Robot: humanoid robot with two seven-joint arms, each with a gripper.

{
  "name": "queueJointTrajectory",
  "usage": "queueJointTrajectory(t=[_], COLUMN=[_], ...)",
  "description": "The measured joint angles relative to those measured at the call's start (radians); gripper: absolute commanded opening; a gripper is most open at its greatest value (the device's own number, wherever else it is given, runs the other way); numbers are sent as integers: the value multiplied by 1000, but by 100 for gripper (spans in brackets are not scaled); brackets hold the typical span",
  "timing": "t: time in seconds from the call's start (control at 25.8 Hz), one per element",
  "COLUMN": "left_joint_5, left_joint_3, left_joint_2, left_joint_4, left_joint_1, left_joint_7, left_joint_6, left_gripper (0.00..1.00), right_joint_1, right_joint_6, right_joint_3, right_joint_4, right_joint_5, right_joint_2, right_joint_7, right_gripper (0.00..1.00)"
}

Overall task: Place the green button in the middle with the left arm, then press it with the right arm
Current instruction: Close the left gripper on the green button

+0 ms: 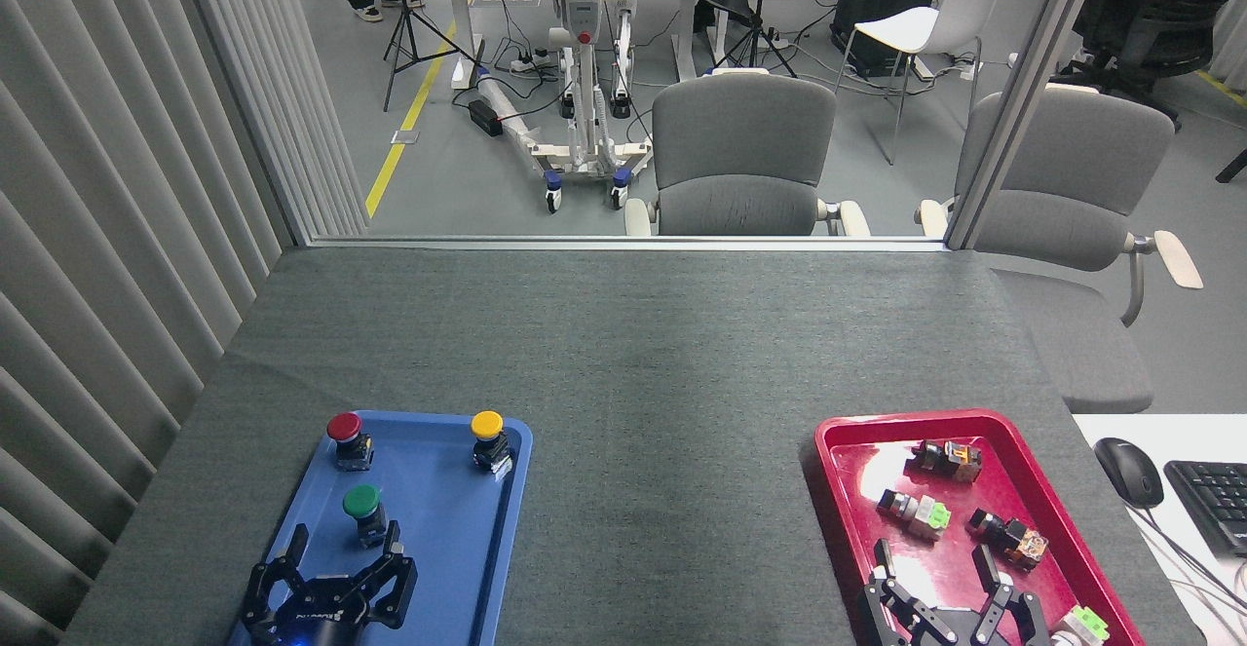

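Note:
The green button (pixel 362 508) stands upright in the blue tray (pixel 458 529), toward its near left. Just below it, my left gripper (pixel 344 537) hangs over the tray's near end with its fingers spread open and a blue light at its base; it holds nothing and does not touch the button. At the bottom right my right gripper (pixel 935 560) is open over the near end of the red tray (pixel 838 490), with nothing between its fingers. The middle (pixel 662 432) of the table is bare dark grey cloth.
A red-capped button (pixel 347 437) and a yellow-capped button (pixel 488 437) stand at the blue tray's far end. Several small switch parts (pixel 916 513) lie in the red tray. A mouse (pixel 1128 471) and keyboard (pixel 1213 502) sit on a white desk at right.

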Motion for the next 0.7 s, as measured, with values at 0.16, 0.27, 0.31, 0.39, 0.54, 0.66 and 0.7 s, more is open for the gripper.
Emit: queueJointTrajectory(t=[0.16, 0.27, 0.31, 0.39, 0.54, 0.66, 0.7], left_joint_5=[1, 4, 5, 6, 9, 11, 12], left_joint_3=[-7, -9, -9, -9, -8, -5, -5], left_joint_2=[-12, -24, -28, -35, -44, -45, -46], left_joint_4=[45, 92, 111, 152, 218, 255, 270], left_joint_1=[-23, -49, -61, -86, -125, -147, -156], left_joint_7=[4, 9, 10, 12, 13, 14, 14], left_joint_6=[1, -2, -4, -5, -5, 2, 3], left_gripper=[99, 99, 99, 99, 99, 98, 97], right_joint_1=[0, 0, 0, 0, 0, 0, 0], right_joint_6=[0, 0, 0, 0, 0, 0, 0], right_joint_3=[0, 0, 0, 0, 0, 0, -1], right_joint_4=[0, 0, 0, 0, 0, 0, 0], right_joint_5=[0, 1, 1, 1, 1, 1, 2], right_joint_2=[2, 2, 2, 2, 3, 3, 4], right_joint_7=[0, 0, 0, 0, -4, -5, -5], right_gripper=[100, 100, 100, 100, 100, 100, 100])
